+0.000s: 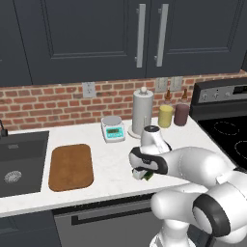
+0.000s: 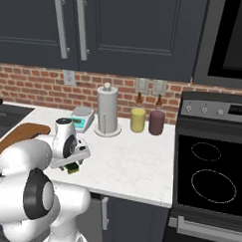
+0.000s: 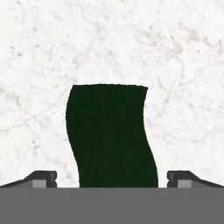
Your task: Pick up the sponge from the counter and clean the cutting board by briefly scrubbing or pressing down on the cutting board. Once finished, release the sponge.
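The sponge [image 3: 109, 135] lies dark green side up on the white marbled counter [image 3: 109, 43], and its yellow edge [image 1: 144, 176] peeks out under my hand [image 2: 72, 166]. My gripper [image 3: 112, 178] hangs just above it, open, with one fingertip [image 3: 41, 178] on each side of the sponge and no contact visible. The brown wooden cutting board [image 1: 71, 167] lies flat on the counter [image 1: 111, 159] to the left of the gripper, next to the sink; its corner [image 2: 23, 132] shows behind my arm.
A dark sink basin [image 1: 19, 161] lies left of the board. A teal kitchen scale [image 1: 113, 129], a paper towel roll [image 1: 143, 112] and two jars [image 1: 165, 116] stand along the brick wall. The black stove top [image 2: 210, 172] is at the right.
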